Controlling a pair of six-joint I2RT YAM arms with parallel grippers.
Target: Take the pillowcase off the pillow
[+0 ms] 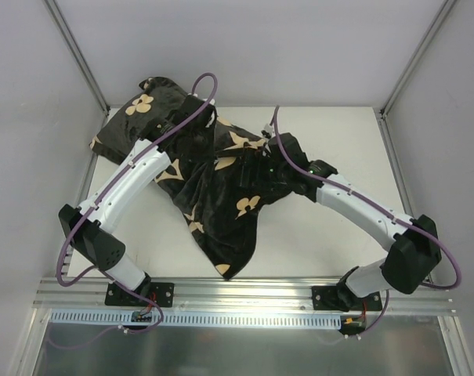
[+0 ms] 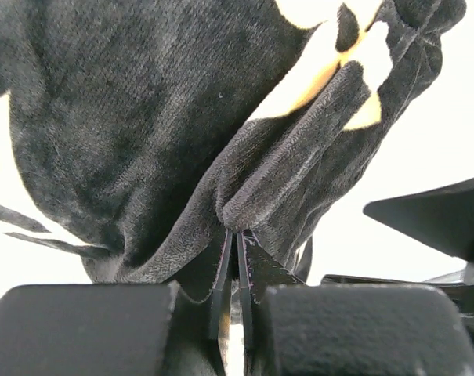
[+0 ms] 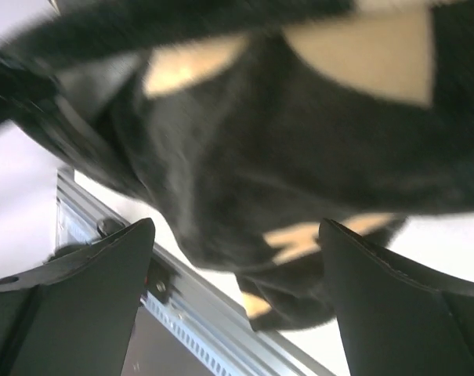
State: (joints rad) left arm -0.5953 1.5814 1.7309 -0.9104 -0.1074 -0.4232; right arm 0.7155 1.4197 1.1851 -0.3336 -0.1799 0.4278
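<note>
Left hand (image 2: 237, 239) pinches shut on a fold of the black velvety tan-flowered pillowcase (image 1: 213, 188) heaped on the white counter (image 1: 338, 141), likely to pull it off (pillow hidden), right hand (image 3: 237, 227) gaping open.

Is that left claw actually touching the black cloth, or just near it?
Touching. The left wrist view shows the left gripper pinched shut on a fold of the pillowcase, with the cloth running straight into its closed fingertips.

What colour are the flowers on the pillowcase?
Tan, on the black pillowcase; clearest from the top camera.
</note>
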